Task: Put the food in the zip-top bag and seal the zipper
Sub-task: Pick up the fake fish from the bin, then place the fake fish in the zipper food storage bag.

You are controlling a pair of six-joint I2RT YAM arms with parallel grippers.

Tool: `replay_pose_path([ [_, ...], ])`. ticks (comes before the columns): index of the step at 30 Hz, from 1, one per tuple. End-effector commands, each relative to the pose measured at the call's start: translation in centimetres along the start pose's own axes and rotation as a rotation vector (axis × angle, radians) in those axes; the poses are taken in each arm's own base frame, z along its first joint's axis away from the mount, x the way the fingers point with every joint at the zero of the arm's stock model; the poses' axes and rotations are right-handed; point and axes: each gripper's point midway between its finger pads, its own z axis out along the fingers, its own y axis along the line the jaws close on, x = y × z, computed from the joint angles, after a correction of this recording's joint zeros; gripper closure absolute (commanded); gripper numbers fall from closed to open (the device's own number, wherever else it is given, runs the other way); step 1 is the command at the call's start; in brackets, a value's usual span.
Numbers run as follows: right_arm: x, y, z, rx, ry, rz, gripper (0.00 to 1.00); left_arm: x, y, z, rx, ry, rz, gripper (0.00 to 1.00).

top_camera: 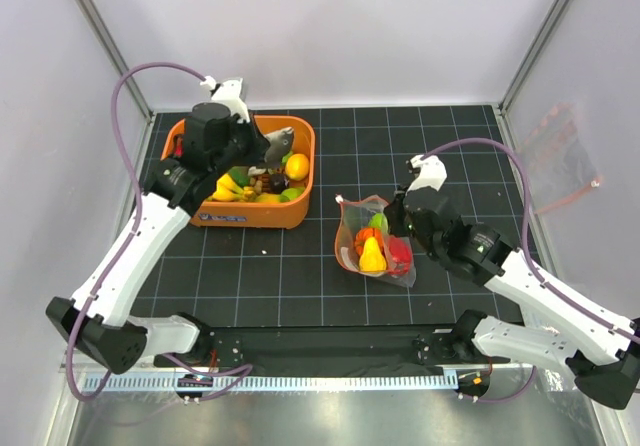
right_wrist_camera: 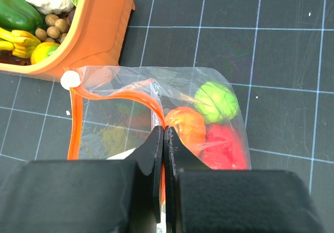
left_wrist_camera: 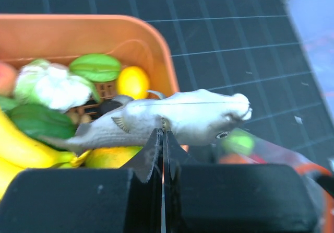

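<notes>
Closed tight, the left gripper (left_wrist_camera: 163, 135) pinches a grey toy fish (left_wrist_camera: 193, 113) by its underside over the orange tub (top_camera: 300, 181), which is heaped with other toy food; on the black gridded mat (top_camera: 250, 266) just right of the tub, the right gripper (right_wrist_camera: 163, 131) is clamped shut on the red-orange zipper (right_wrist_camera: 75, 126) of the zip-top bag (right_wrist_camera: 112, 128); the bag's mouth gapes open, its white tab (right_wrist_camera: 69, 79) near the tub's wall; a lime-green piece (right_wrist_camera: 216, 101), an orange piece (right_wrist_camera: 185, 126), a red piece (right_wrist_camera: 224, 149) and a yellow piece (top_camera: 372, 256) lie inside.
</notes>
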Motion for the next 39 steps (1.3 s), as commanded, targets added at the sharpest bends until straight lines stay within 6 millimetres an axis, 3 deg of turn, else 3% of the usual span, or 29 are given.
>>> replay_pose_path([
  [1,-2.2,1.1,-0.4,-0.03,-0.045,0.007,0.99,-1.7,-4.0,-2.1,0.214,-0.027,-0.024,1.0],
  [11,-2.5,2.8,-0.2,-0.082,-0.018,0.094,0.99,0.6,-12.4,-5.2,0.66,0.077,0.01,1.0],
  [16,-2.7,3.7,-0.3,-0.11,0.015,0.151,0.99,2.3,-15.7,-6.8,0.74,0.084,0.068,1.0],
  [18,-2.9,4.2,-0.5,-0.134,0.019,0.164,0.99,2.6,-16.2,-7.3,0.765,0.081,0.062,1.0],
  [21,-2.8,4.5,-0.6,-0.158,0.027,0.181,0.99,1.8,-17.6,-9.4,0.859,0.058,-0.001,1.0],
  [22,-2.8,4.6,-0.6,-0.163,0.027,0.192,0.99,0.7,-18.1,-10.4,0.898,0.012,-0.012,1.0],
  [31,-3.5,4.7,-1.8,-0.218,-0.001,0.246,0.99,-1.1,-19.6,-14.8,1.101,-0.078,-0.184,1.0],
  [39,-4.2,4.8,-2.5,-0.248,-0.021,0.283,0.99,-0.6,-20.4,-13.8,1.166,-0.065,-0.264,1.0],
])
